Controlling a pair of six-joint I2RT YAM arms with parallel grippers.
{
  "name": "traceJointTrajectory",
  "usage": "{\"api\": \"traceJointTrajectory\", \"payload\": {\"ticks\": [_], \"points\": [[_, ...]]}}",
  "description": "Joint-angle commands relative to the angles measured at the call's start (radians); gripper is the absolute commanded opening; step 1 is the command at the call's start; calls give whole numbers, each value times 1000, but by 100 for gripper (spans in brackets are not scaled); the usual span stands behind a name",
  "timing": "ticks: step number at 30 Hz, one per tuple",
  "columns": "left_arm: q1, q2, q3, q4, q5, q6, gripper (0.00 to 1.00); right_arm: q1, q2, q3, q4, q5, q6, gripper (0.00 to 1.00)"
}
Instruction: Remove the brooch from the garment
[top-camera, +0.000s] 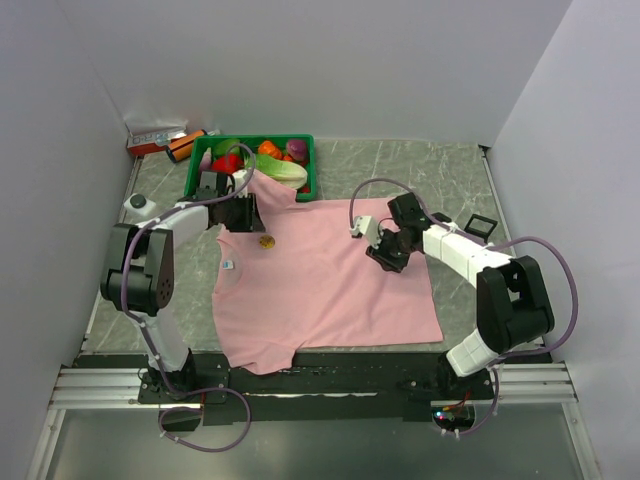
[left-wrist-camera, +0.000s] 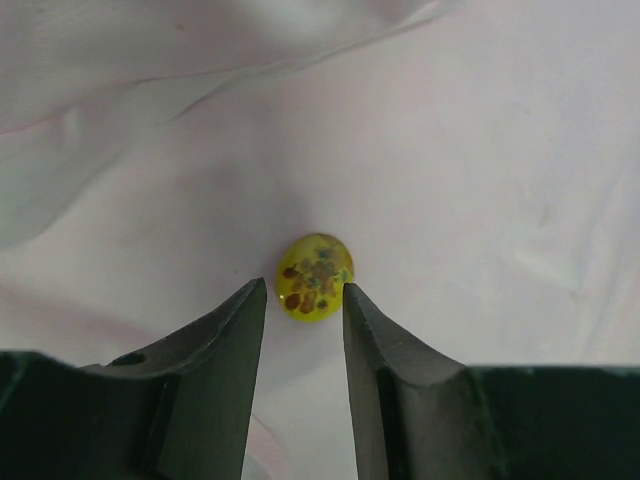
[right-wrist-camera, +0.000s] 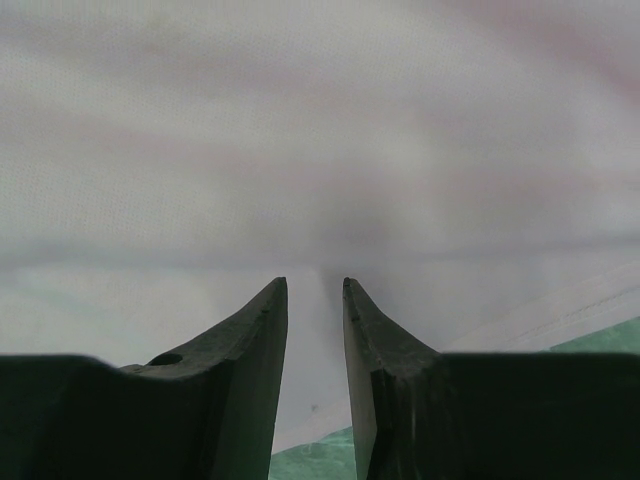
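The pink garment (top-camera: 320, 290) lies spread flat on the table. The brooch (top-camera: 266, 241) is a small yellow oval dome with brown and green specks, pinned near the collar. In the left wrist view the brooch (left-wrist-camera: 315, 276) sits just past my left gripper (left-wrist-camera: 305, 290), whose tips flank its lower edge; the jaws stand apart and grip nothing. My left gripper (top-camera: 240, 212) hovers at the collar. My right gripper (top-camera: 385, 250) is down on the garment's right side; in its own view my right gripper (right-wrist-camera: 314, 285) is open, and pink garment (right-wrist-camera: 320, 150) fills the view.
A green basket (top-camera: 310, 150) of toy vegetables stands at the back, touching the garment's upper sleeve. A small box (top-camera: 155, 139) and an orange item (top-camera: 185, 147) lie back left. A small black frame (top-camera: 481, 226) sits right of the garment. White walls close in on both sides.
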Motion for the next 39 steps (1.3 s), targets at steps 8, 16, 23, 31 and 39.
{"api": "traceJointTrajectory", "payload": {"ticks": [8,16,23,31,39], "points": [[6,42,22,8,-41,-44,43,21,-1,29,-7,-9,-5,37],[9,58,13,20,22,-62,36,19,-3,26,-5,-10,-7,37],[9,72,19,17,30,-68,36,19,-4,18,-4,-10,-9,36],[9,87,26,17,36,-64,38,21,-3,16,-5,-12,-9,36],[6,93,10,34,139,-88,28,21,8,26,-5,-13,-10,36]]}}
